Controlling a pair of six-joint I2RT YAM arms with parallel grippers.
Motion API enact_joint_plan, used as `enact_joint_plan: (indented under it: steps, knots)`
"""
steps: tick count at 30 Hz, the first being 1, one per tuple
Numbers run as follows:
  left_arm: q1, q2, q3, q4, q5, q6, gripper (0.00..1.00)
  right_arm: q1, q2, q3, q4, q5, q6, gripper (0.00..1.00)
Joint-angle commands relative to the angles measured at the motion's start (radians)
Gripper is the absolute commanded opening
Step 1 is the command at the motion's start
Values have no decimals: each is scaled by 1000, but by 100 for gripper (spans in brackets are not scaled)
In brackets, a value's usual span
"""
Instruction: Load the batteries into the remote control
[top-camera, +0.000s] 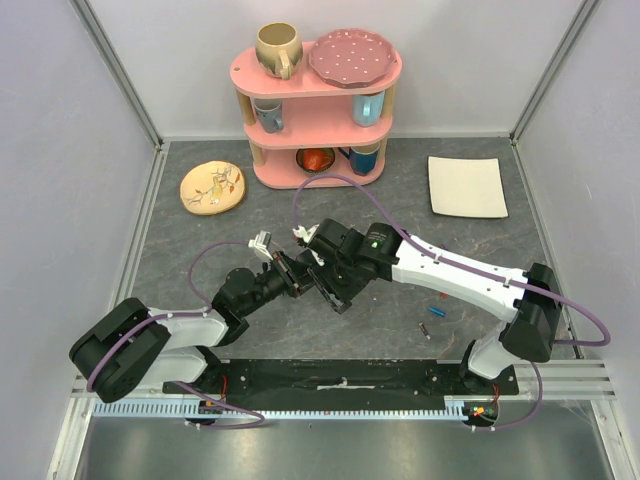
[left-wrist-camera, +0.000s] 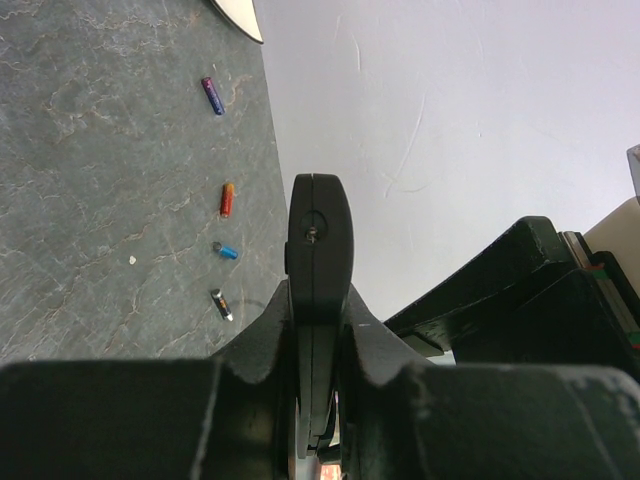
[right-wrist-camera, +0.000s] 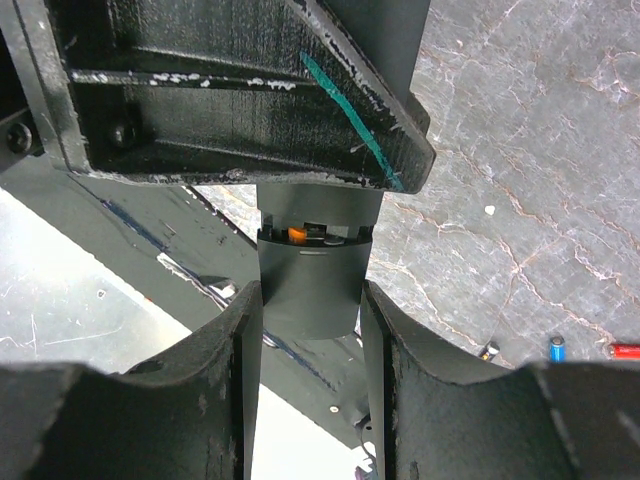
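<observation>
The black remote control (left-wrist-camera: 320, 245) is held edge-on, off the table, in my left gripper (left-wrist-camera: 318, 305), whose jaws are shut on its lower part. My right gripper (right-wrist-camera: 312, 300) meets it from the other side, its two fingers (right-wrist-camera: 235, 340) pressed against the sides of the remote control's (right-wrist-camera: 310, 290) cover end. An orange battery (right-wrist-camera: 297, 234) shows in the slot just above that cover. Loose batteries lie on the table: blue-purple (left-wrist-camera: 212, 96), orange-red (left-wrist-camera: 227, 200), blue (left-wrist-camera: 226, 251) and grey (left-wrist-camera: 221, 304). Both grippers (top-camera: 308, 272) join at the table's middle.
A pink three-tier shelf (top-camera: 318, 110) with mugs and a plate stands at the back. A yellow painted dish (top-camera: 212, 187) lies to its left, and a white square plate (top-camera: 467, 186) at the back right. Loose batteries (top-camera: 437, 311) lie beside the right arm.
</observation>
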Motion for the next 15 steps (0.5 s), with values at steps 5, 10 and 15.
enact_joint_plan:
  steps: [5, 10, 15]
  knots:
    - [-38, -25, 102, 207, 57, -85, 2, 5, 41, -18, 31, 58, -12, 0]
    - [-65, -11, 112, 209, 63, -76, 2, 5, 42, -16, 35, 78, -11, 0]
    - [-79, -10, 120, 210, 65, -71, 2, 1, 42, -16, 37, 88, -12, 0]
